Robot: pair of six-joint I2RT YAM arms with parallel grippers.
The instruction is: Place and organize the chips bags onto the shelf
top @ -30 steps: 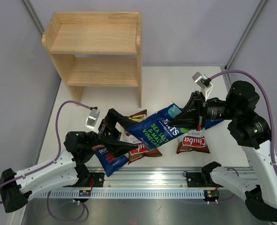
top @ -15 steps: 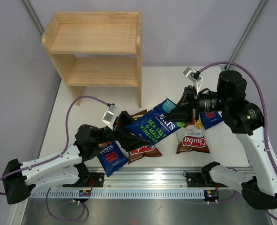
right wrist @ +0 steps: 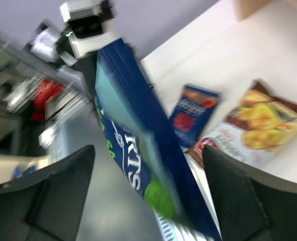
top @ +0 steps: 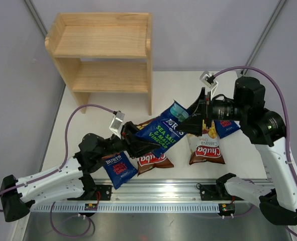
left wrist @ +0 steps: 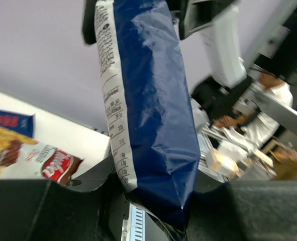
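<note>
Above white table (top: 178, 85), left gripper (top: 141, 144) holds green-lettered blue bag (top: 161, 131); right gripper (top: 186, 124) gapes.

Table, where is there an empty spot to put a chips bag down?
Both shelf boards are bare. The table is bare right of the shelf, and in the left strip in front of it. The near middle is crowded: the lifted blue sea salt bag, with Chuba bags and a Burts bag lying beneath and beside it.

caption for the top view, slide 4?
Mid-air handover: left gripper clamps the sea-salt Burts bag, right gripper open around its top; shelf holds nothing.
</note>
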